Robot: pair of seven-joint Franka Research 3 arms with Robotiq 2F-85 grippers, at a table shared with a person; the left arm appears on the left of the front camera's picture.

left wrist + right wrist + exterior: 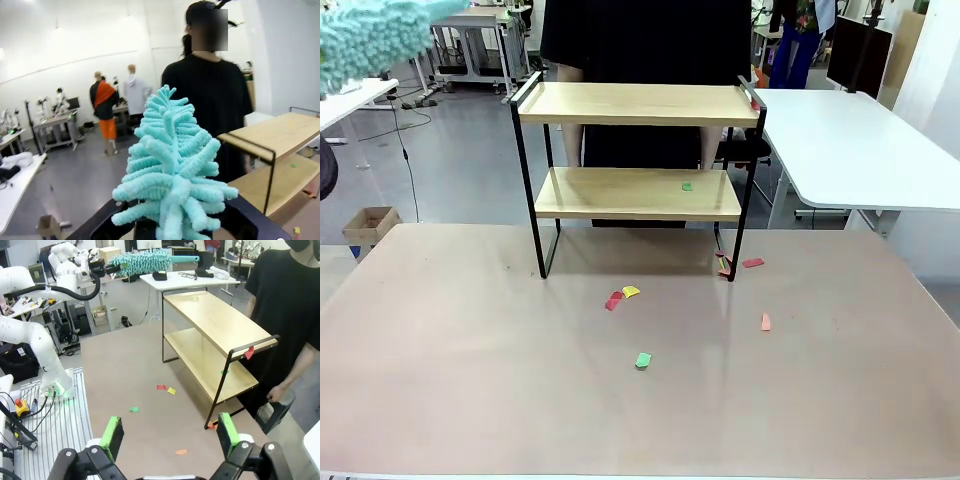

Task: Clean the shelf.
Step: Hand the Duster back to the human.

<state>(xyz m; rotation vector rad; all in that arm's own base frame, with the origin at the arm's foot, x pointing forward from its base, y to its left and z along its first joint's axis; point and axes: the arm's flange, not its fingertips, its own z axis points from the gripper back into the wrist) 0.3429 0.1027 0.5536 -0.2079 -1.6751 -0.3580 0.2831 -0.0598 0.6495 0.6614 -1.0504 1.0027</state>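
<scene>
Shelf (638,104) of pale wood, black wire frame; left jaws pinching fluffy teal duster (172,170), right jaws spread.

One shelf (638,150), one fluffy duster (172,170), one person (290,315) (at 12 o'clock), and about eight paper scraps (643,360).
</scene>
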